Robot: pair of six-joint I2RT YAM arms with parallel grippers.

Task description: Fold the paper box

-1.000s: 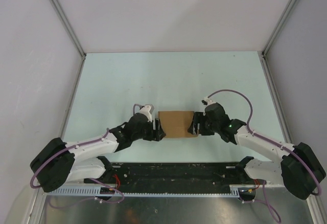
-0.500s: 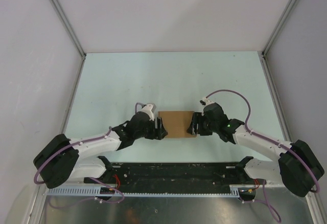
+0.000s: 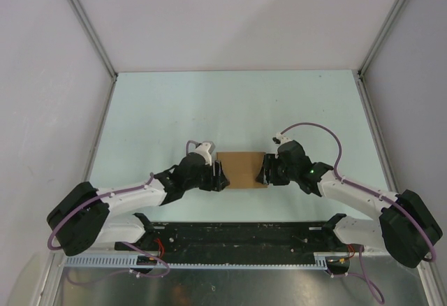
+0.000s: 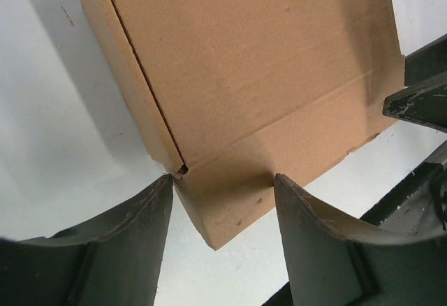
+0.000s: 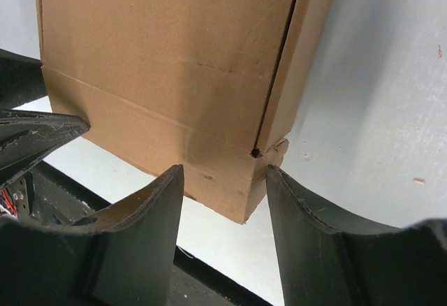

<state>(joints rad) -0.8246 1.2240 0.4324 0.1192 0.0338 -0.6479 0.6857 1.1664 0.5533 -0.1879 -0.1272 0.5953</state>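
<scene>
Plain brown thin-cardboard paper box [image 3: 241, 170] lay flat on the pale green table [image 3: 174, 110], centred left to right and near the front, long edges parallel to the near table edge. Black left gripper [image 3: 218, 177] sat at its left short edge and black right gripper [image 3: 264, 173] at its right short edge, so the box was hemmed in on both ends.

In the wrist views each pair of dark fingers [image 4: 133, 229] [image 5: 307, 229] straddled a near corner of the box. Their tips were at or touching the cardboard with the jaws partly apart; I could not tell whether either was actually clamped.

A wide stretch of table lay between the box's far edge and the white back wall [image 3: 237, 19]. White side walls [image 3: 42, 110] stood well apart from the box. The black base plate [image 3: 237, 236] was close in front of the near edge. Purple cables [image 3: 314, 128] looped over the arms.
</scene>
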